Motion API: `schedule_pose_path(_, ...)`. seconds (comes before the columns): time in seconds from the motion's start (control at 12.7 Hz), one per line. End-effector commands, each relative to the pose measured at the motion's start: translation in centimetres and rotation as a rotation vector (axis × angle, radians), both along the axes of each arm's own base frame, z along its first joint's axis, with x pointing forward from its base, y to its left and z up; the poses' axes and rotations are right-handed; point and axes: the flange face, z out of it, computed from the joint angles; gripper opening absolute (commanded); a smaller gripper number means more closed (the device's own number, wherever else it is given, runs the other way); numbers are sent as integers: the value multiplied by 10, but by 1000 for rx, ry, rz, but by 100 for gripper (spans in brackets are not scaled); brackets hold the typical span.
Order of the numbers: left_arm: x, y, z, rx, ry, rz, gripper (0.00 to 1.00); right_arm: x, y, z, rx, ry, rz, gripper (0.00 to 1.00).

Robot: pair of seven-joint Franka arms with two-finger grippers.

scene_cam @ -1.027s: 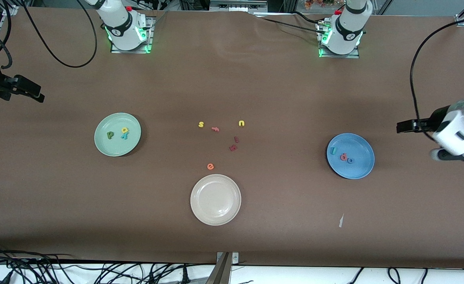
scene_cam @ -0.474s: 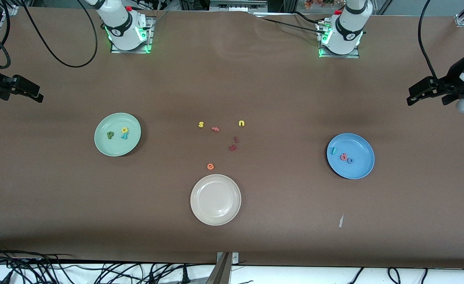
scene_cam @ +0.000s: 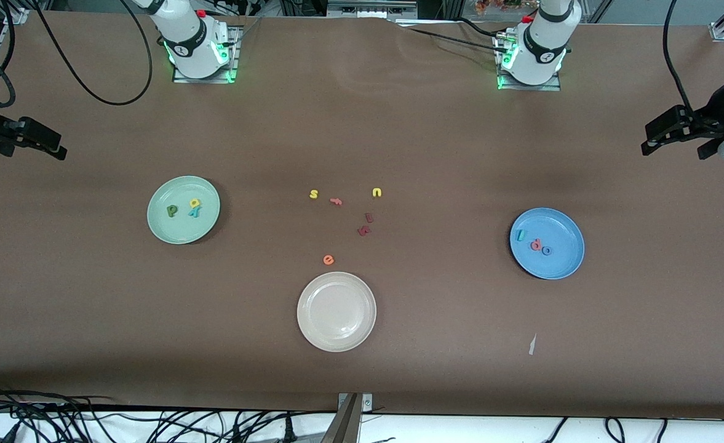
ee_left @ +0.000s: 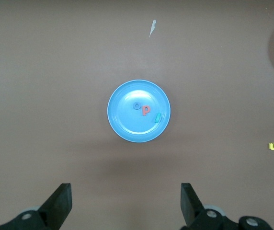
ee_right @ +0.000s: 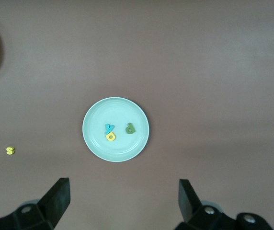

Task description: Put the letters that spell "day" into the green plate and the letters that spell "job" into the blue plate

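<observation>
The green plate (scene_cam: 183, 231) lies toward the right arm's end of the table and holds the dark green d (scene_cam: 171, 211), yellow a (scene_cam: 195, 202) and teal y (scene_cam: 194, 213). Toward the left arm's end, the blue plate (scene_cam: 561, 258) holds the teal j (scene_cam: 520, 234), salmon b (scene_cam: 536, 244) and blue o (scene_cam: 546, 250). My left gripper (scene_cam: 654, 140) hangs open and empty high over its end of the table, with the blue plate (ee_left: 127, 124) in its wrist view. My right gripper (scene_cam: 54, 146) waits open and empty over its own end, looking down on the green plate (ee_right: 98, 143).
A cream-white plate (scene_cam: 336, 311) lies empty nearest the front camera. Loose letters lie mid-table: yellow s (scene_cam: 314, 194), salmon f (scene_cam: 336, 200), yellow u (scene_cam: 377, 192), two dark red ones (scene_cam: 366, 224) and orange e (scene_cam: 328, 259). A paper scrap (scene_cam: 532, 344) lies near the blue plate.
My left arm has pulled up and away from beside the blue plate, toward the table's end. The right arm and all letters have stayed put.
</observation>
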Motion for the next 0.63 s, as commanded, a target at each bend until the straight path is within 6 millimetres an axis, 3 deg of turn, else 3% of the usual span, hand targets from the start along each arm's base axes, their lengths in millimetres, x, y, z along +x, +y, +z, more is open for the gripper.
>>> schedule_pose_path(0.0, -7, 5, 6, -24, 1, -16, 100, -2, 1, 7, 1, -1, 11, 100)
schedule_pose_path(0.55, -4, 8, 0, -25, 14, -14, 100, -2, 0, 6, -1, 2, 12, 100)
